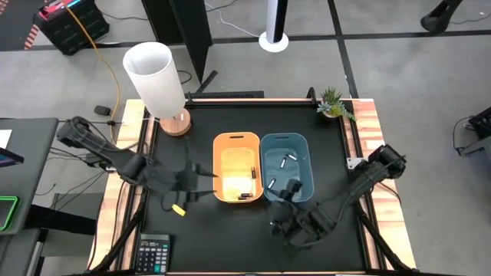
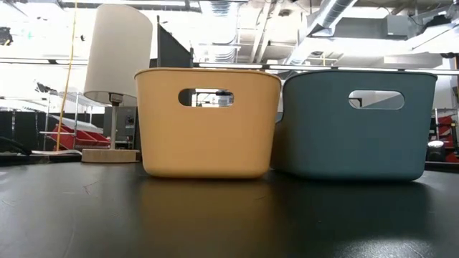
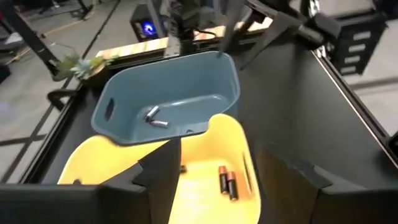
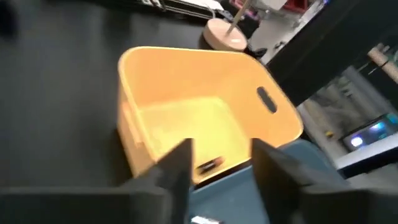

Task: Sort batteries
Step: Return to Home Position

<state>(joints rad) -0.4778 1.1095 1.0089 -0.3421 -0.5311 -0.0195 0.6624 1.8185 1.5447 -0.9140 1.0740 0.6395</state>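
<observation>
A yellow bin and a blue bin stand side by side mid-table, and both show in the low view as yellow and blue. Dark batteries with reddish ends lie on the yellow bin's floor. Silver batteries lie in the blue bin. My left gripper hovers open at the yellow bin's left wall; its fingers frame that bin. My right gripper hovers open over the blue bin's near rim, and its wrist view looks into the yellow bin at one dark battery.
A lamp with a white shade on a wooden base stands at the far left corner. A small plant sits at the far right corner. A calculator lies at the near left edge; the small yellow piece is on my left gripper.
</observation>
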